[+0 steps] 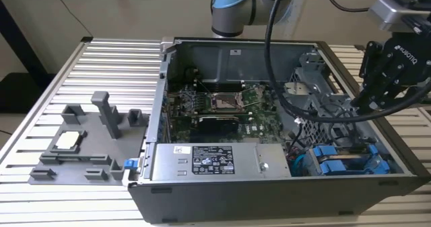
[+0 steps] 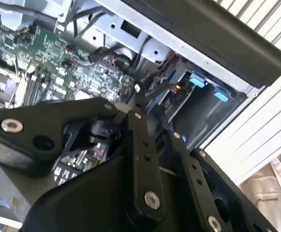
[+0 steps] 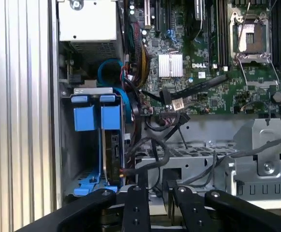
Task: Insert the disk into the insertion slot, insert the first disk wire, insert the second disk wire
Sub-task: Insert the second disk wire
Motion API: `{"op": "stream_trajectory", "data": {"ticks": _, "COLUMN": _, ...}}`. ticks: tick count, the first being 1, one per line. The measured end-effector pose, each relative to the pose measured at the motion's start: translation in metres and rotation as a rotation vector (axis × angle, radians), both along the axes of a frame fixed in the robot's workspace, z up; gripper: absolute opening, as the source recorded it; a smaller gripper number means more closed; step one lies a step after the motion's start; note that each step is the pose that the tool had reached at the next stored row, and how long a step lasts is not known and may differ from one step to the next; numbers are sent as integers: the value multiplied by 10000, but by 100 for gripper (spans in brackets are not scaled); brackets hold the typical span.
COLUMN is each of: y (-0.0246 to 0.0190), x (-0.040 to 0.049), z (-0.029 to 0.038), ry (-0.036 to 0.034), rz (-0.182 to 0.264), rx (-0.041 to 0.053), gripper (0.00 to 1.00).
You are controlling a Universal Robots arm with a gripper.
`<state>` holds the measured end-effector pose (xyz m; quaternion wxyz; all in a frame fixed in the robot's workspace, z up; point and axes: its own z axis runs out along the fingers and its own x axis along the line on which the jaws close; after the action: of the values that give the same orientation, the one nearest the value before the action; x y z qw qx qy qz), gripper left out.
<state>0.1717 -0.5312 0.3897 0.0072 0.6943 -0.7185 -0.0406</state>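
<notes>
So the disk is already down in the insertion slot, one narrow bay of the grey sheet-metal drive cage. In the exterior view that puts it at roughly the 4 o'clock corner of the open case. It's standing on edge, so all I get in the first wrist view is its dark narrow edge, with the bright blue carrier frame's tabs at both ends. A black wire loops over toward that exposed edge. Whether it's actually plugged in, honestly can't tell from here.
</notes>
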Motion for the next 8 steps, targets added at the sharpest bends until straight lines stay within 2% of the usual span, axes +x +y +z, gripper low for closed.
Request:
{"op": "stream_trajectory", "data": {"ticks": 4, "y": 19, "x": -182, "z": -3, "ry": -56, "rz": 0, "rx": 0, "gripper": 27}}
{"op": "stream_trajectory", "data": {"ticks": 8, "y": 41, "x": -366, "z": -7, "ry": -143, "rz": 0, "rx": 1, "gripper": 27}}
